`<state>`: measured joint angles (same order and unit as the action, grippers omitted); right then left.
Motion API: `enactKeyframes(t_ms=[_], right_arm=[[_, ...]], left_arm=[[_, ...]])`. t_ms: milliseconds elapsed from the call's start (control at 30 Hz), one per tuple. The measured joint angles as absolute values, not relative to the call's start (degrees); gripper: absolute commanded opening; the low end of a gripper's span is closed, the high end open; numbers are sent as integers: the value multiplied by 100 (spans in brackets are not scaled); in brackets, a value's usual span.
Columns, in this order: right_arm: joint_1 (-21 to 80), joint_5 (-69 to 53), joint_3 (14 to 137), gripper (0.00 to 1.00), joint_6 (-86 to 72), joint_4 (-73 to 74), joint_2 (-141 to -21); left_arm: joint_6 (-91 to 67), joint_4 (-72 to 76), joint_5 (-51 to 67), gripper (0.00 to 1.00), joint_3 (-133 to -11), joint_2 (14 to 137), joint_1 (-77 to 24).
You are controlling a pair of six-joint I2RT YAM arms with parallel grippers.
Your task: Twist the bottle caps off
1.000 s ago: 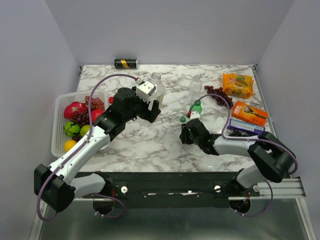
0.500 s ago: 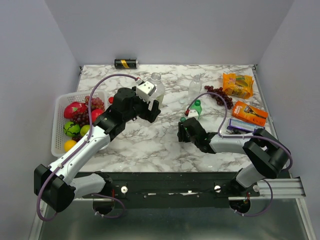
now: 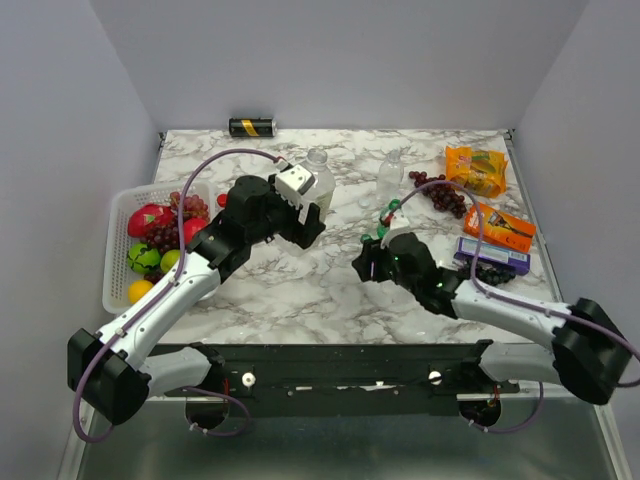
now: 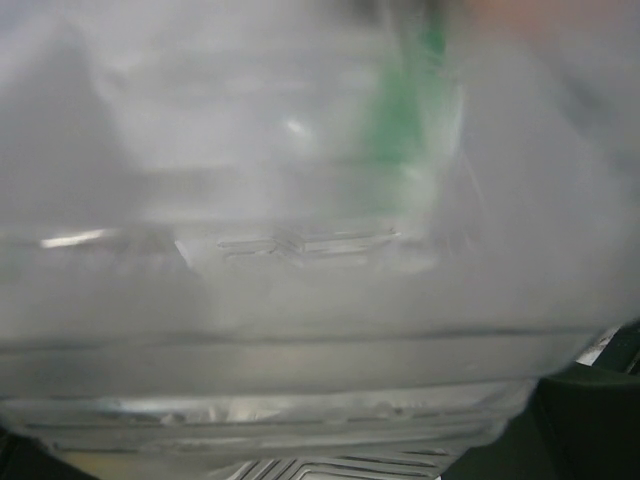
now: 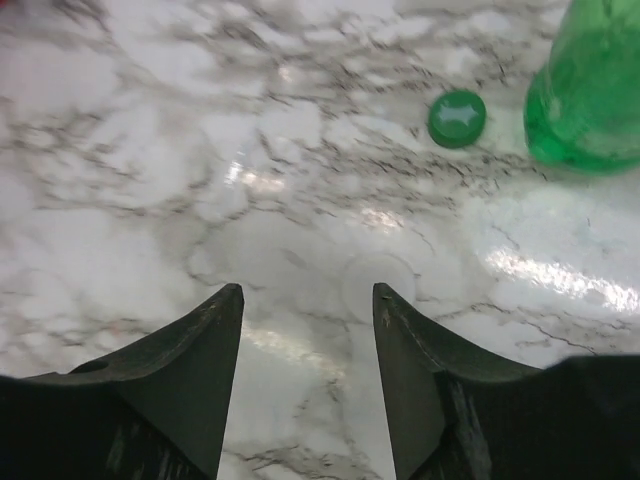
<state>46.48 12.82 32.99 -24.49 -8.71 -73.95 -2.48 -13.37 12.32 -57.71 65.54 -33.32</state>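
Note:
A large clear bottle is held up above the marble table, and my left gripper is shut on its body. That bottle fills the left wrist view and hides the fingers. A second clear bottle stands apart to the right. The small green bottle stands just right of a loose green cap, and in the top view the bottle is partly behind my right wrist. My right gripper hangs open over bare marble. A pale round cap lies by its right fingertip.
A white basket of fruit stands at the left edge. A black-and-gold can lies against the back wall. Dark grapes, orange snack packs and a purple packet crowd the right side.
My right gripper's jaws have opened wider, and the right arm has stretched out, its elbow swinging to the right. The left arm and its bottle have not moved.

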Motion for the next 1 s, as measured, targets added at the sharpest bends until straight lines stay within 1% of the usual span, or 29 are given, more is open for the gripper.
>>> enactKeyframes(t_ms=[100, 200, 267, 400, 467, 633, 1000], right_arm=[[4654, 1074, 3511, 70, -2436, -316, -6392], [4602, 928, 4165, 73, -2370, 440, -5861], [4370, 648, 4633, 74, -2344, 840, -5596], [3557, -180, 5334, 75, -2335, 1260, -5078], [3400, -513, 5577, 75, -2333, 1365, -4965], [3374, -1208, 6012, 75, -2335, 1516, -4880], [3374, -1984, 6134, 74, -2456, 1599, -5118]], left_arm=[[-174, -1334, 1446, 16, -5771, 6547, -3400], [-102, -1339, 1597, 16, -5771, 6549, -3555], [-16, -1339, 1673, 16, -5774, 6567, -3693], [165, -1347, 1765, 15, -5774, 6685, -4029], [257, -1363, 1822, 16, -5774, 6761, -4202], [458, -1448, 2071, 16, -5774, 6860, -4530], [720, -1579, 2418, 16, -5774, 6949, -4895]])
